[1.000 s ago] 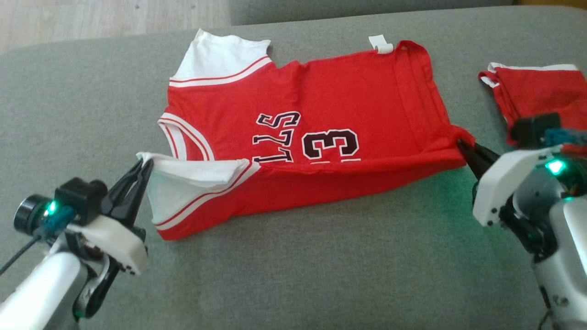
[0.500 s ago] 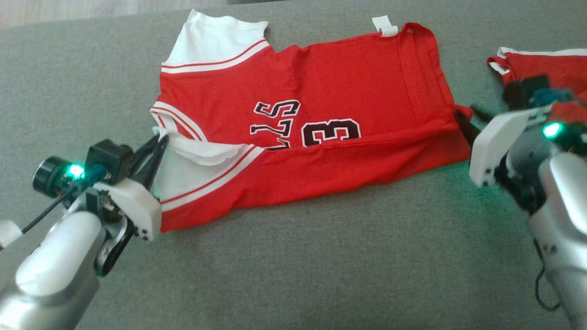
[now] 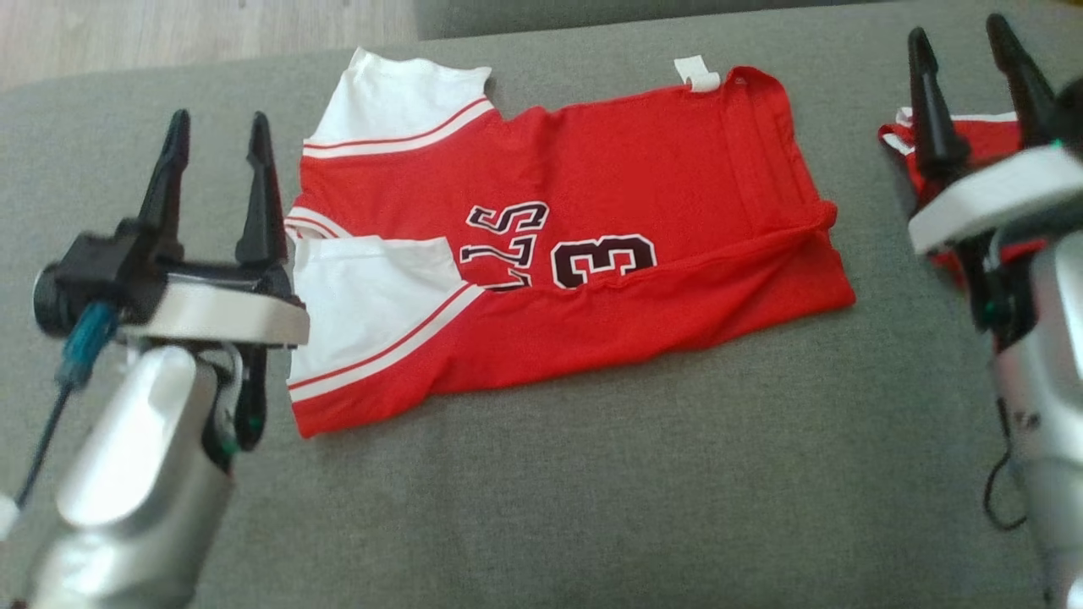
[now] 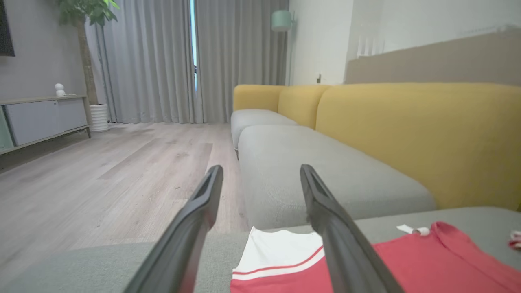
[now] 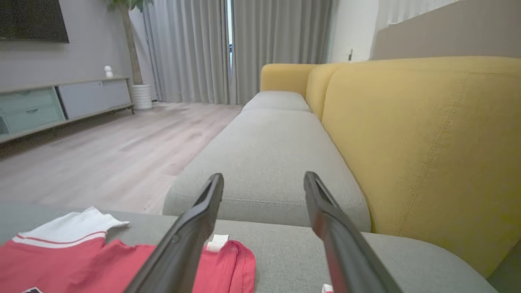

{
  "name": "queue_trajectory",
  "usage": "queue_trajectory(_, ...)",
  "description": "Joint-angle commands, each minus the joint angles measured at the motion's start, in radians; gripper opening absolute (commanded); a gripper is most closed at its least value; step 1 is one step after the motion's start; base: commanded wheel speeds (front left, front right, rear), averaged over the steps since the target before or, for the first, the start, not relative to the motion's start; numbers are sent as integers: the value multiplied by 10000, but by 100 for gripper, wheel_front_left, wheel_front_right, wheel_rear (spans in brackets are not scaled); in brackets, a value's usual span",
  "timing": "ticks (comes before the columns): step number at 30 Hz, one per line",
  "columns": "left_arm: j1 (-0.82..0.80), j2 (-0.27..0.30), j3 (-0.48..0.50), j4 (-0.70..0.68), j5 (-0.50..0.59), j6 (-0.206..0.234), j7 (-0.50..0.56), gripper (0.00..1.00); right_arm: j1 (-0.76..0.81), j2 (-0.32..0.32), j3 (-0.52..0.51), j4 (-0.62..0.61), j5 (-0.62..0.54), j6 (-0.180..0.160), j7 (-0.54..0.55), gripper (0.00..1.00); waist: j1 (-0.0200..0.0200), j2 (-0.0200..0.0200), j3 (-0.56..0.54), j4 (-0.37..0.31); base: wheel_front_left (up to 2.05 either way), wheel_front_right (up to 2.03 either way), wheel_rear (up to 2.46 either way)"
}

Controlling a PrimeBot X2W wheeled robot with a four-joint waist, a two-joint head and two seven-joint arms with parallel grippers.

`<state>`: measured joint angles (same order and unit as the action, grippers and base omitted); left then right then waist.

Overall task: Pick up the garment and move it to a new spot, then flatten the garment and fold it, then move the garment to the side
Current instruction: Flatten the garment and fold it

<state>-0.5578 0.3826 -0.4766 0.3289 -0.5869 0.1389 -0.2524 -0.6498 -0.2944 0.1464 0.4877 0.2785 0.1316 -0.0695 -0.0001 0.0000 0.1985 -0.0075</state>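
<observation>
Two grippers open, jersey lying folded on the grey seat

Most of what I see from the head camera is the grey sofa seat (image 3: 592, 474), with the yellow backrest (image 5: 407, 142) running along its right side in the right wrist view and pale wood floor (image 4: 101, 175) beyond the cushion's end. The red jersey (image 3: 643, 178) lies flat near the middle of the seat, sleeves toward my left and hem toward my right. Its near long edge is turned over onto the front, covering the lower part of the dark lettering and the number 3. One white sleeve rests on that fold. A second red garment (image 3: 986, 135) sits bunched well to the right, partly behind my right arm. My left gripper (image 3: 218, 127) stands just beside the sleeve end, fingers spread apart and gripping nothing. My right gripper (image 3: 958, 30) is likewise spread and empty, clear of the hem. A small white tag (image 3: 698, 74) pokes out at the jersey's far edge.
</observation>
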Motion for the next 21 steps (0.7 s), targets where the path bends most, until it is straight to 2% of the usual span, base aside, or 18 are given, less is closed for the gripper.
queue_trajectory(1,178,80,858,-807,179,234,-83,100,434,225,-96,-556,-120,-9,-405,100,1,0,-167,-41,0,0,0)
queue_trajectory(3,818,-295,1353,-1490,444,331,-87,100,990,480,-279,-927,-298,-9,-781,100,1,0,-305,-54,0,0,0)
queue_trajectory(6,1858,-921,1933,-2176,904,225,-90,100,1907,995,-695,-1464,-531,-9,-1157,100,1,0,-494,-71,0,0,0)
queue_trajectory(12,3542,-2073,2601,-2120,1597,-281,-91,100,3591,2008,-1332,-2138,-997,-9,-1406,100,1,0,-788,-151,0,0,0)
queue_trajectory(21,4093,-2790,3217,-1412,2300,-876,-92,100,4311,2370,-1583,-2585,-1354,-9,-1442,100,1,0,-708,-183,0,0,0)
